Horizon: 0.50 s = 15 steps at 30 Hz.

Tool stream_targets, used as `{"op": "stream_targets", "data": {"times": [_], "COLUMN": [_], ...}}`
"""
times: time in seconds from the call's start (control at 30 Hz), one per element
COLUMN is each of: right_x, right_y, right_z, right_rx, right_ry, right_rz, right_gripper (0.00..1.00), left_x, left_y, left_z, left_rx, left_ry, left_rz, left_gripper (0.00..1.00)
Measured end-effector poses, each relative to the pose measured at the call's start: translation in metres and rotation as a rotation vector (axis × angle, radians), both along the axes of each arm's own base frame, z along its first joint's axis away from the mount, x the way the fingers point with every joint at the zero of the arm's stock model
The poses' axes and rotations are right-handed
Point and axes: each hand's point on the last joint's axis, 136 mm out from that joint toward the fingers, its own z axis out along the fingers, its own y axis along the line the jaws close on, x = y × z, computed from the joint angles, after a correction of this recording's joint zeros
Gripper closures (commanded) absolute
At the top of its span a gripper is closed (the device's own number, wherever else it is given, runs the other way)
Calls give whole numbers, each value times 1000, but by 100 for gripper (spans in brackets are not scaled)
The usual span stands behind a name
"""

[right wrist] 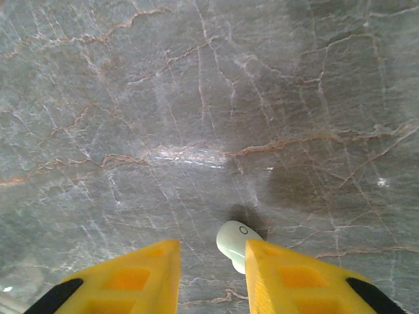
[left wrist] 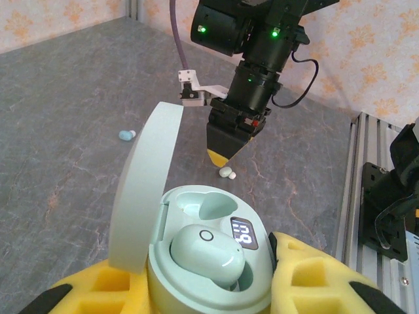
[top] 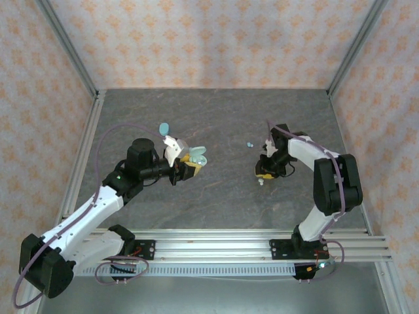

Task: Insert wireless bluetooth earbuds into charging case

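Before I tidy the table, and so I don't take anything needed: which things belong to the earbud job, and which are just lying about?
Job:
- mint case in the left pincer, with a seated earbud
- loose mint earbud by the right pincer

Lying about:
- one blue earbud
- pale blue oval, possibly a spare case

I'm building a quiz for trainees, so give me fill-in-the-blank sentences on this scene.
The left claw grips a mint charging case with its lid ___. The case holds ___ earbud. A loose mint earbud lies on the table between the ___ fingers of the right claw.
Missing: open; one; yellow.
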Motion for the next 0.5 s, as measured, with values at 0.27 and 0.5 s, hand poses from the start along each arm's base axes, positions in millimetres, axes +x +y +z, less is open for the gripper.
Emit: {"op": "stream_targets", "data": {"times": [0.27, 0.5], "right_x": [1, -3], "right_y": [-8, -5], "right_z": [-4, -10], "right_rx": [-65, -79], "right_ry": [-20, -7], "right_rz": [29, 58], "right_gripper": [68, 68], "left_x": [-2, -2], "left_y": [1, 1], "left_z": [-4, -5], "left_rx": [16, 18], "left_ry": [3, 6], "left_rz": [-9, -9], "left_gripper": [91, 91]}}
